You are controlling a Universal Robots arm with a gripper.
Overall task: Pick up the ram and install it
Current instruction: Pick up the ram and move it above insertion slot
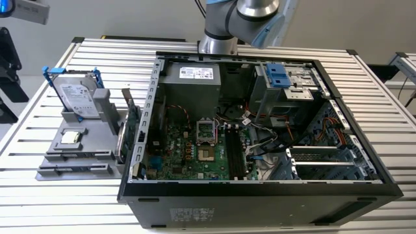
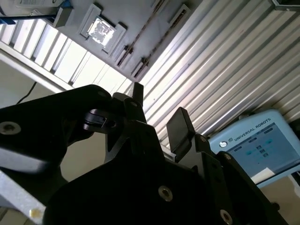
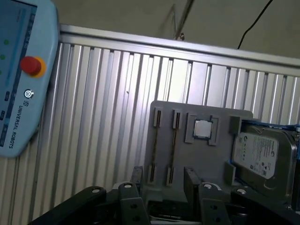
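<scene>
My gripper (image 3: 163, 174) is open, its two black fingers (image 2: 180, 125) apart with nothing between them. It hangs well above the grey parts holder (image 3: 187, 154) on the slatted table. The holder has two long narrow slots. A thin dark strip along the slot nearer the chip looks like the ram (image 3: 173, 145) seen edge-on, though I cannot tell for certain. In the exterior view the holder (image 1: 75, 156) sits to the left of the open computer case (image 1: 260, 126), and the arm (image 1: 237, 19) rises out of the picture behind the case.
On the holder stand a silver hard drive with blue brackets (image 1: 75, 97), a square processor chip (image 3: 202, 127) and an upright green card (image 1: 131, 122). A light blue control tablet (image 3: 21, 70) is at the edge of the table. The motherboard (image 1: 201, 146) lies open inside the case.
</scene>
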